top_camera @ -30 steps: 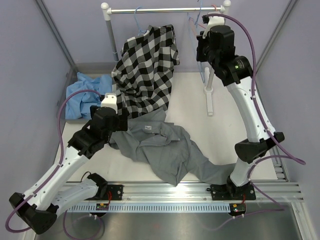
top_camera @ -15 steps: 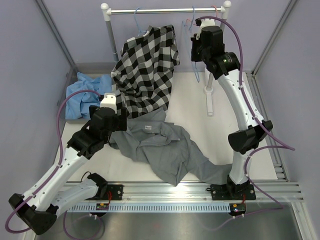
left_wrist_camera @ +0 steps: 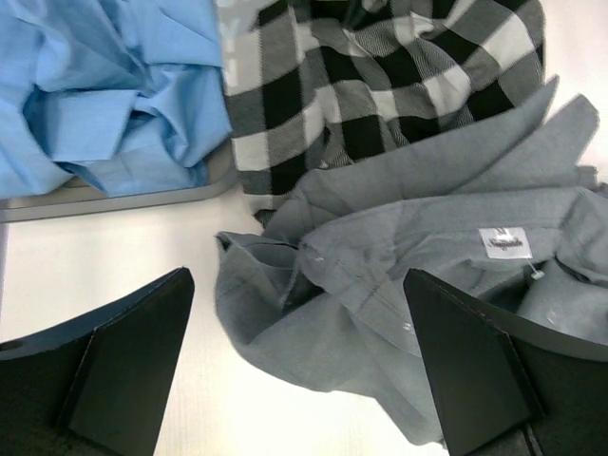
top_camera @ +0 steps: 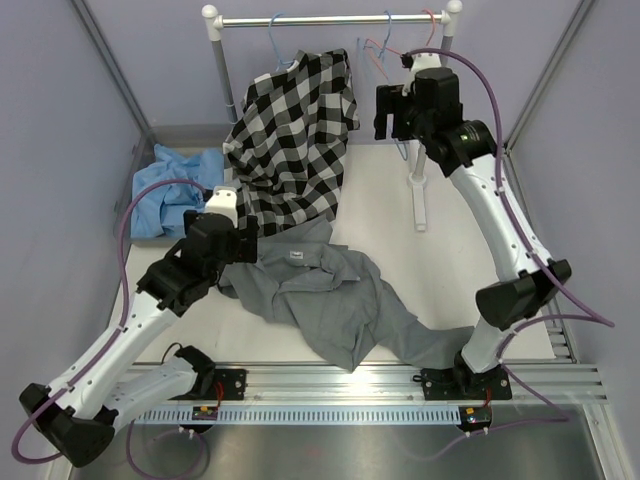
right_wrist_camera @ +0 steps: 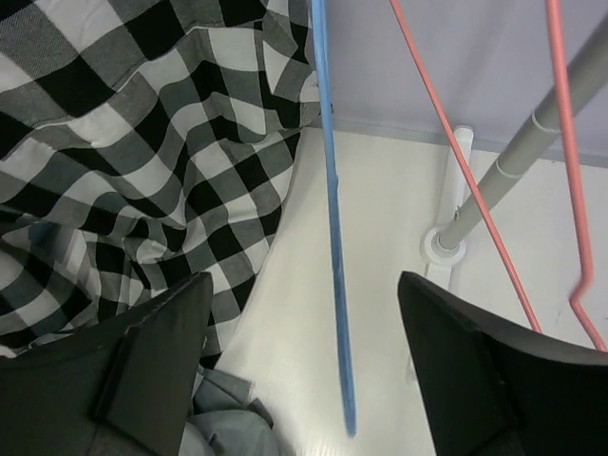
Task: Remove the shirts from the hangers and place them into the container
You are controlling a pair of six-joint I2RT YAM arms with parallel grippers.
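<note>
Grey shirt (left_wrist_camera: 427, 190) lies under the spread left gripper (left_wrist_camera: 296, 277) (right gripper (right_wrist_camera: 304, 280) spread too, blue hanger (right_wrist_camera: 332, 228) between).

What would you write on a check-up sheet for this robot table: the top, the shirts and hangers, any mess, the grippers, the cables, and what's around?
Surface: white table, with shirts across its left and middle.
Job's things: blue shirt in the tray; grey shirt crumpled on the table; checked shirt hanging at the rack; blue hanger and pink hanger bare.
Clutter: nothing seen.
Grippers: left gripper open above the grey shirt; right gripper open, the blue hanger between its jaws.
Cables: purple cables, hanging in loose loops.
Surroundings: pale walls; metal rail at the near edge.
</note>
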